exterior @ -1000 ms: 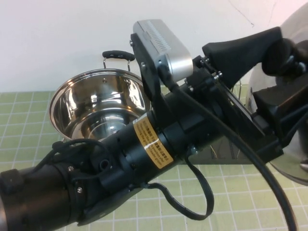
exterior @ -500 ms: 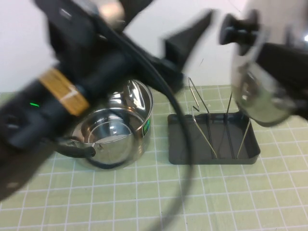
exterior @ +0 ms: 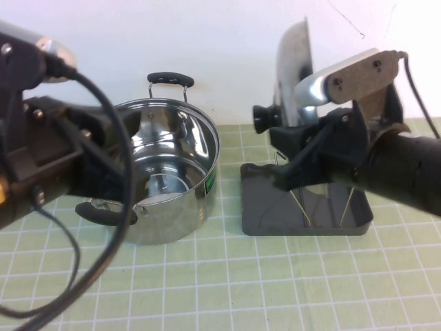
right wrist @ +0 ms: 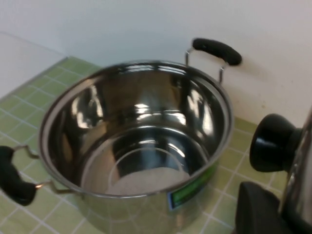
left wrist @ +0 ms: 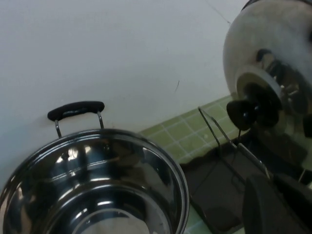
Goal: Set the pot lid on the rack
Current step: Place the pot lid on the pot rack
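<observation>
The pot lid [exterior: 290,65] is a shiny steel dome with a black knob [exterior: 262,118]. It stands upright on edge above the rack [exterior: 256,207], a dark grey tray with silver wire uprights. My right gripper [exterior: 303,162] is shut on the lid's rim and holds it over the rack's left half. In the right wrist view, the gripper [right wrist: 280,204] shows with the knob [right wrist: 274,143] beside it. My left gripper [left wrist: 280,202] is pulled back beside the pot, apart from the lid [left wrist: 265,53] and facing it and the rack [left wrist: 219,187].
A deep steel pot [exterior: 162,176] with two black handles stands left of the rack, touching neither. My left arm [exterior: 55,165] fills the left side in front of the pot. The green tiled mat [exterior: 275,283] lies under everything, with a white wall behind.
My left arm has swung away from the lid to the left. My right gripper has brought the lid in from the right edge, turned on edge, to above the rack.
</observation>
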{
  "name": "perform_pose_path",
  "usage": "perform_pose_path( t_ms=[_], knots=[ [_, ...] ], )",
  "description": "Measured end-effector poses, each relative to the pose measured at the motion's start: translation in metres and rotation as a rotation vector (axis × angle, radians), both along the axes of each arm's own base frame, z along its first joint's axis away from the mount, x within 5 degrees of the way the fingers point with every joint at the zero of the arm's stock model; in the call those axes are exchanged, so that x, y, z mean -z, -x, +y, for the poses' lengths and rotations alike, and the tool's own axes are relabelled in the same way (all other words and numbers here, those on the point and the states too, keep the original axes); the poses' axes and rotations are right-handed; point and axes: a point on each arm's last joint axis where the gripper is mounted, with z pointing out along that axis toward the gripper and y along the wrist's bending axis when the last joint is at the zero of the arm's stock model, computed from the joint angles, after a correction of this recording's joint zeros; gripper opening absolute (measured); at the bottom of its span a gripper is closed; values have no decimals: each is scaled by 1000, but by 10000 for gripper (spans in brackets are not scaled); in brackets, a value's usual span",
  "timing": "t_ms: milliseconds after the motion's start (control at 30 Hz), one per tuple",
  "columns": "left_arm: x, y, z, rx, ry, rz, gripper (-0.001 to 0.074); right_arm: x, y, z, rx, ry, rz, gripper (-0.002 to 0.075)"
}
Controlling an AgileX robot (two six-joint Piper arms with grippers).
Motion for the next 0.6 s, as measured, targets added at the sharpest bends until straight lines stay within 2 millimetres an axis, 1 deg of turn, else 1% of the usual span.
perform_pose_path(
  t_ms=[200,333,433,600],
  knots=[
    [-2,7,6,-11,13,30,1,-1,-20,-26,-25,-47,63,104],
    [-2,9,6,-11,26,38,0,11,-33,-37,-25,-55,120,104],
    [-2,9,6,-9,34,44,0,24,-42,-39,-62,-49,169,104],
    [-2,9,6,-8,45,52,-1,44,-52,-31,-108,-60,230,104]
  ],
)
